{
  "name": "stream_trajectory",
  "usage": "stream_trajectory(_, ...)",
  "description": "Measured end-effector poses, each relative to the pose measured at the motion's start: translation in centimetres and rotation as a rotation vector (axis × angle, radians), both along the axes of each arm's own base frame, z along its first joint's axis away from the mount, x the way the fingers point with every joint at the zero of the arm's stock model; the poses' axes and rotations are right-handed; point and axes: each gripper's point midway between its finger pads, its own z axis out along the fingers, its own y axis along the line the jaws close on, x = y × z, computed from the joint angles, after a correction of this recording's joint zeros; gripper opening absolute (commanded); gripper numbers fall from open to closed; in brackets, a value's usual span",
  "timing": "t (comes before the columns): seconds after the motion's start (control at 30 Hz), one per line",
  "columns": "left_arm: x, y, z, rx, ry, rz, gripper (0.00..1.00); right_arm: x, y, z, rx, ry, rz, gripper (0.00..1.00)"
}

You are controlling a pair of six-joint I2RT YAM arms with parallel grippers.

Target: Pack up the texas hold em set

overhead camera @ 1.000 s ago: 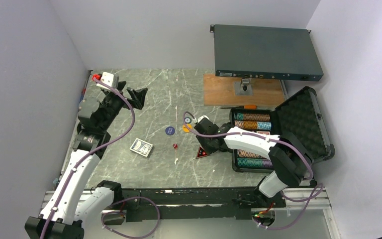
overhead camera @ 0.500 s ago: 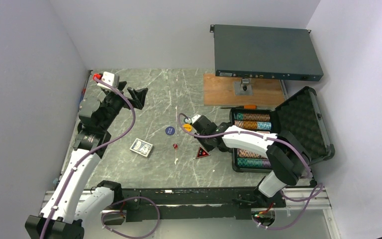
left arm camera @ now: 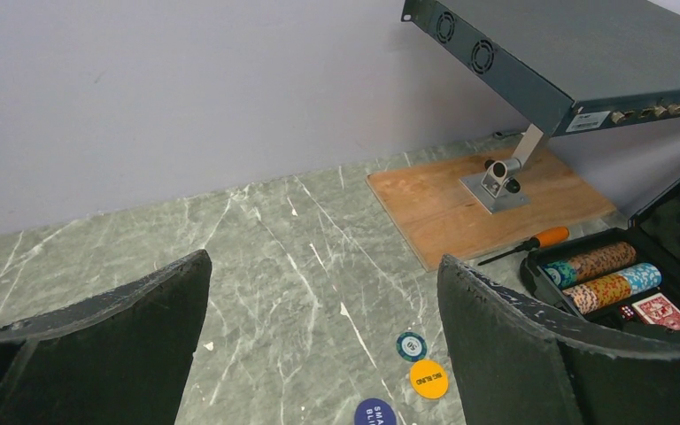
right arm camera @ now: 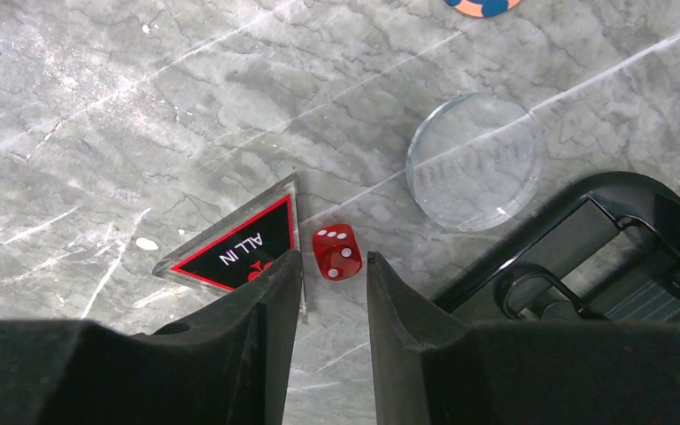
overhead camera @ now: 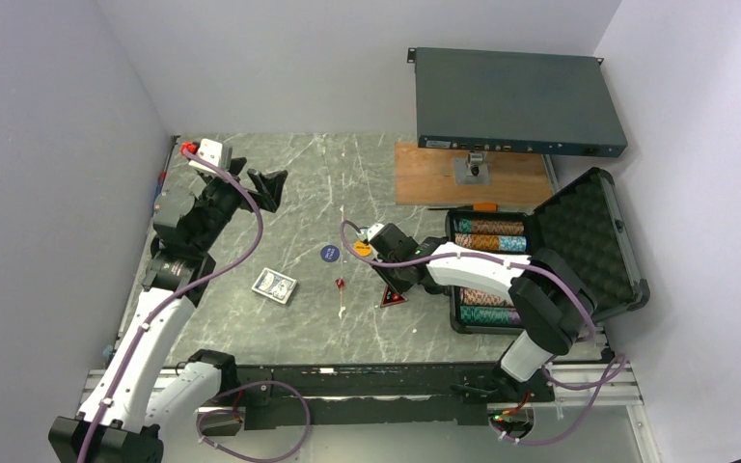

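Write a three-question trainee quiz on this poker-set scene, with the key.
1. True or false: the left gripper is open and holds nothing.
2. Which piece sits at the gap between the right gripper fingertips? A. red die B. blue button C. card deck
3. Fill in: the red triangle reads "___".
Key: 1 true; 2 A; 3 ALL IN.

Soft, even light over the marbled table [overhead camera: 299,193]
Shadows are faint and short. The clear disc [right arm camera: 474,162] shows a pale sheen, the red die [right arm camera: 336,251] is sharp, and the left gripper [left arm camera: 323,266] has dark, slightly blurred fingers [left arm camera: 124,345].
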Motion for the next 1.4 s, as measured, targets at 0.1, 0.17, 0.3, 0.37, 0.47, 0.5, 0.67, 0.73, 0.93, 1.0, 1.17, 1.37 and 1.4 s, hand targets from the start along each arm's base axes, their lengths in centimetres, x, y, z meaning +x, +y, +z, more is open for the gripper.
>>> stream_trajectory(0.1, -0.02, -0.03, 0.00, 0.000, 0.000, -0.002, 0.99, -0.16, 0.13, -0.41, -0.002, 0.014, 0.011, 0.34)
stream_trajectory(0.17, 0.00, -0.05, -0.04, 0.000, 0.001, -0.003, 0.99, -0.29, 0.15, -0.68, -0.004, 0.024, 0.015, 0.33)
stream_trajectory(0.3, 0.12, -0.15, -0.26, 0.002, 0.007, -0.007, 0.99, -0.27, 0.17, -0.71, -0.005, 0.024, 0.016, 0.31)
stream_trajectory(0.37, 0.18, -0.22, -0.36, 0.003, 0.011, -0.010, 0.99, -0.27, 0.18, -0.74, -0.005, 0.025, 0.016, 0.30)
stream_trajectory(0.47, 0.22, -0.24, -0.43, 0.003, 0.013, -0.011, 0.99, -0.26, 0.21, -0.76, -0.004, 0.025, 0.016, 0.29)
stream_trajectory(0.5, 0.22, -0.23, -0.41, 0.003, 0.012, -0.010, 0.99, -0.24, 0.22, -0.77, -0.004, 0.024, 0.016, 0.29)
stream_trajectory(0.67, 0.23, -0.26, -0.44, 0.003, 0.013, -0.012, 0.99, -0.21, 0.24, -0.79, -0.004, 0.023, 0.016, 0.31)
stream_trajectory(0.73, 0.22, -0.30, -0.47, 0.004, 0.014, -0.014, 0.99, -0.17, 0.28, -0.79, -0.003, 0.022, 0.017, 0.31)
stream_trajectory(0.93, 0.47, -0.43, -0.87, 0.006, 0.026, -0.019, 0.99, -0.01, 0.39, -0.79, -0.002, 0.018, 0.017, 0.32)
stream_trajectory(1.0, 0.53, -0.44, -0.94, 0.007, 0.028, -0.019, 0.99, 0.04, 0.41, -0.78, -0.001, 0.015, 0.016, 0.32)
stream_trajectory(1.17, 0.53, -0.45, -0.95, 0.007, 0.028, -0.019, 0.99, 0.16, 0.36, -0.77, -0.004, 0.009, 0.012, 0.33)
stream_trajectory(1.37, 0.52, -0.47, -0.95, 0.007, 0.028, -0.021, 0.99, 0.31, 0.28, -0.75, -0.009, 0.002, 0.008, 0.36)
stream_trajectory(1.4, 0.52, -0.49, -0.95, 0.007, 0.028, -0.021, 0.99, 0.33, 0.26, -0.75, -0.010, 0.001, 0.006, 0.36)
